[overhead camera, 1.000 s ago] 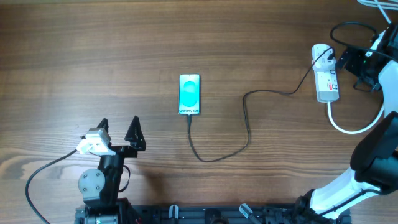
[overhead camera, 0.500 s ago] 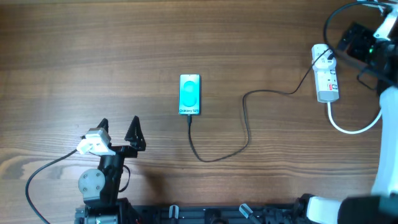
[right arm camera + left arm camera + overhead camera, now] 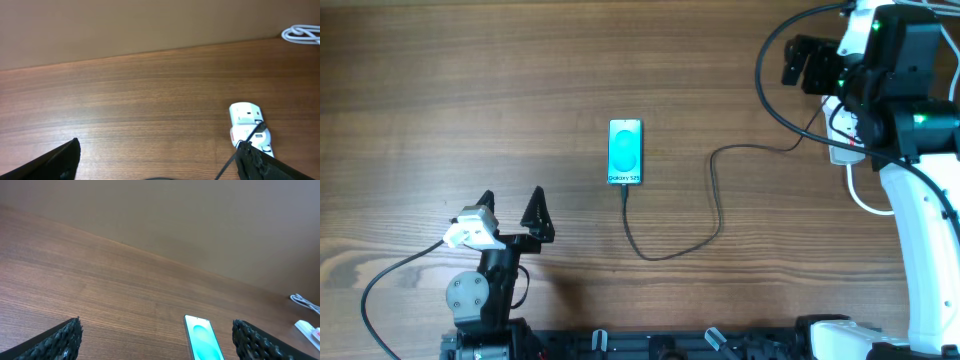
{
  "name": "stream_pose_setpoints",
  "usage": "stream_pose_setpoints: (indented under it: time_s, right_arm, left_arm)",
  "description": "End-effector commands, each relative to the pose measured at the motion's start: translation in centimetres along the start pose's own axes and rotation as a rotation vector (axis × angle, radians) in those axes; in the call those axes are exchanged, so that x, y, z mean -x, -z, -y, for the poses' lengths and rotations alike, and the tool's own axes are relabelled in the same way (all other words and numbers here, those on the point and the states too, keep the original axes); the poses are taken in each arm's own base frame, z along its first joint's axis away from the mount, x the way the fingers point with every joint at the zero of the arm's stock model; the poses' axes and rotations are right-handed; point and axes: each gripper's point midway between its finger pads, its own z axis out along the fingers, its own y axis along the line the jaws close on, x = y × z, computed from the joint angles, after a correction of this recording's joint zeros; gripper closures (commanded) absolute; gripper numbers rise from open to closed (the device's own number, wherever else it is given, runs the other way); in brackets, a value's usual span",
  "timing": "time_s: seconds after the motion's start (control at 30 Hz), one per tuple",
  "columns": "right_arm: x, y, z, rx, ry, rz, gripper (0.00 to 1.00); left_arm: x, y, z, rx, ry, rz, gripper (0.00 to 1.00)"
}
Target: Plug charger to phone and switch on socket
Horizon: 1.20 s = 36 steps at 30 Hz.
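Observation:
The phone (image 3: 625, 152) lies flat mid-table with its teal screen lit; it also shows in the left wrist view (image 3: 202, 340). The thin black charger (image 3: 717, 205) loops from the phone's near end, where its tip meets the edge, to the white socket (image 3: 840, 153). My right arm partly covers the socket from overhead. In the right wrist view the socket (image 3: 250, 127) holds the black plug, with the charger (image 3: 227, 165) leading off it. My right gripper (image 3: 805, 62) (image 3: 160, 165) is open and empty, raised left of the socket. My left gripper (image 3: 510, 210) (image 3: 157, 345) is open and empty, near-left of the phone.
The socket's thick white cord (image 3: 865, 205) curves toward the right edge. A white cable coil (image 3: 302, 34) lies at the far right of the table, also seen from the left wrist (image 3: 302, 301). A wall rises behind the table's far edge.
My right arm has risen and swung left from beside the socket, and now covers part of it from overhead. The left arm, phone and charger have not moved.

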Motion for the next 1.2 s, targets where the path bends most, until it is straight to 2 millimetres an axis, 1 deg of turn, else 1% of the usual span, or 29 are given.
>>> stream_pose_setpoints:
  time_s: [0.0,0.1,0.13,0.17,0.23,0.33,0.37,0.47,0.53,0.57,0.63,0.7,0.73,0.8,0.83,0.87,1.0,1.17]
  right_arm:
    - [-0.1,0.6,-1.0,0.022,0.025,0.008,0.00]
    - [-0.6,-0.3,-0.9,0.024,0.025,0.024,0.00]
    - [-1.1,-0.7,-0.8,0.023,0.025,0.019,0.00]
    - [-1.8,-1.0,-0.7,0.021,0.025,0.004,0.00]
    - [-4.1,-2.0,0.1,-0.007,0.026,-0.030,0.00]
    - [-6.3,-3.1,0.4,-0.006,0.026,-0.028,0.00]
    - [-6.8,-3.6,0.4,0.003,0.025,-0.009,0.00]
    - [-8.4,-4.5,-0.6,0.092,0.030,0.102,0.00]
    - [-9.1,-4.6,-1.2,0.151,0.028,0.189,0.00]
    - [-9.5,-4.4,-1.4,0.178,0.001,0.248,0.00]
    - [-11.0,-4.1,-1.1,0.204,-0.066,0.333,0.00]
    - [-12.9,-3.6,-0.8,0.216,-0.095,0.365,0.00]
    - [-14.5,-3.5,-0.4,0.211,-0.118,0.356,0.00]
    - [-16.5,-3.6,0.3,0.183,-0.161,0.330,0.00]
    - [-17.8,-3.6,0.6,0.177,-0.167,0.311,0.00]
    - [-18.4,-3.6,0.7,0.176,-0.168,0.302,0.00]
    - [-22.7,-3.4,1.4,0.162,-0.175,0.245,0.00]
    - [-26.0,-2.8,1.9,0.157,-0.193,0.222,0.00]
  left_arm:
    - [-0.1,0.0,0.0,0.002,-0.021,0.002,0.00]
    - [-0.1,0.0,0.0,0.002,-0.021,0.002,0.00]
    - [-0.1,0.0,0.0,0.002,-0.021,0.002,0.00]
    - [-0.1,0.0,0.0,0.002,-0.021,0.002,0.00]
    - [-0.1,0.0,0.0,0.002,-0.021,0.002,0.00]
    - [-0.1,0.0,0.0,0.002,-0.021,0.001,0.00]
    - [-0.1,0.0,0.0,0.002,-0.021,0.002,0.00]
    - [-0.1,0.0,0.0,0.002,-0.021,0.002,0.00]
    - [-0.1,0.0,0.0,0.002,-0.021,0.002,0.00]
    - [-0.1,0.0,0.0,0.002,-0.021,0.002,0.00]
    - [-0.1,0.0,0.0,0.002,-0.021,0.002,0.00]
    - [-0.1,0.0,0.0,0.002,-0.021,0.002,0.00]
    - [-0.1,0.0,0.0,0.002,-0.021,0.002,0.00]
    - [-0.1,0.0,0.0,0.002,-0.021,0.002,0.00]
    - [-0.1,0.0,0.0,0.002,-0.021,0.002,0.00]
    - [-0.1,0.0,0.0,0.002,-0.021,0.002,0.00]
    - [-0.1,0.0,0.0,0.002,-0.021,0.002,0.00]
    - [-0.1,0.0,0.0,0.002,-0.021,0.002,0.00]
